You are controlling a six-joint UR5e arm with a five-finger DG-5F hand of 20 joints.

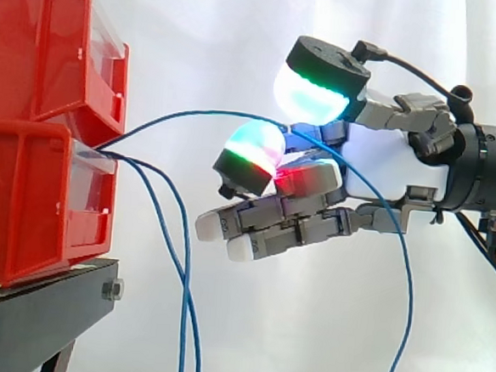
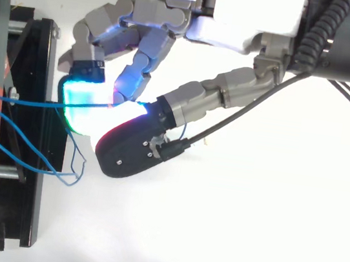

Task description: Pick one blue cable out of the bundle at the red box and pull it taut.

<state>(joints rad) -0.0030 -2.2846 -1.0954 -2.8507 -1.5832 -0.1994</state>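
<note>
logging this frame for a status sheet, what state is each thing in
red bins: stacked on the black stand
hand: shut, pads pinching one cable
held blue cable: gently bowed from the red bins to the hand, not quite taut, tail hanging
other blue cables: slack, hanging down from the red bins

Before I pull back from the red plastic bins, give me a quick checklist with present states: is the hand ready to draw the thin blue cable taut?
1. Pinch: ok; the glowing pads of the hand close on the thin blue cable.
2. Single cable taken: ok; two other blue cables hang from the lower red plastic bin, apart from the hand.
3. Cable taut: not ok; it arches between bin and hand.
4. Far end fixed inside the bin: cannot tell.
5. Tail past the hand hangs loose: ok.
</note>
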